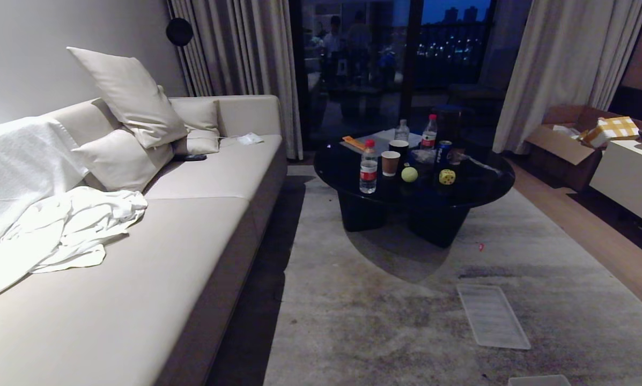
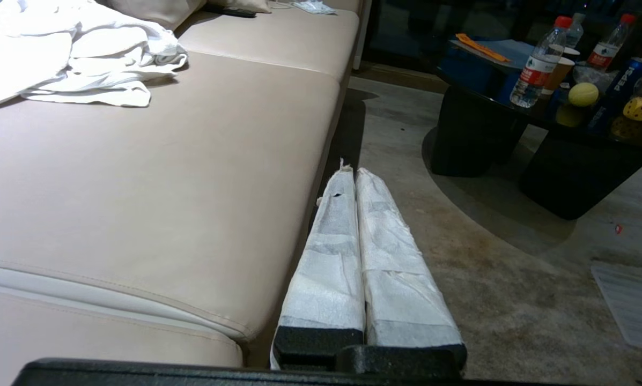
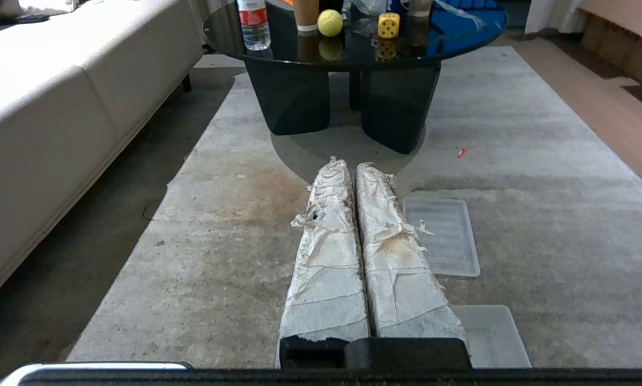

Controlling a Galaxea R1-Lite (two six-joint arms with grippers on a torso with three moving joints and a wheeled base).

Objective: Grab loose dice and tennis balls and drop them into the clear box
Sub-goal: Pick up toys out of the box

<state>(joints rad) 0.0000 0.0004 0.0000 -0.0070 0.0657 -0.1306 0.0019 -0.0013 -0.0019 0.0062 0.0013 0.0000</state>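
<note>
Nothing gripped yet. Left gripper clenched on nothing, fingers pressed together, parked low beside the sofa's front edge. Right gripper likewise clenched and empty, hanging over the rug, pointed toward the table.

Only two targets visible: ball and yellow die, both at the table's near edge, close together, ball to the left, just beside the paper cup and a bottle. Other dice and second ball not in sight. Box on the rug directly under the right gripper, its corner barely showing at the head view's bottom edge; ribbed lid flat on the rug between box and table.

Probably best: drive closer around the lid, not over it. Spread the fingers wide before reaching. Take the die first, squarely on flat faces. Approach the ball from above and centred, since likely to roll off the glossy edge if nudged. Keep clear of cup and bottle.
</note>
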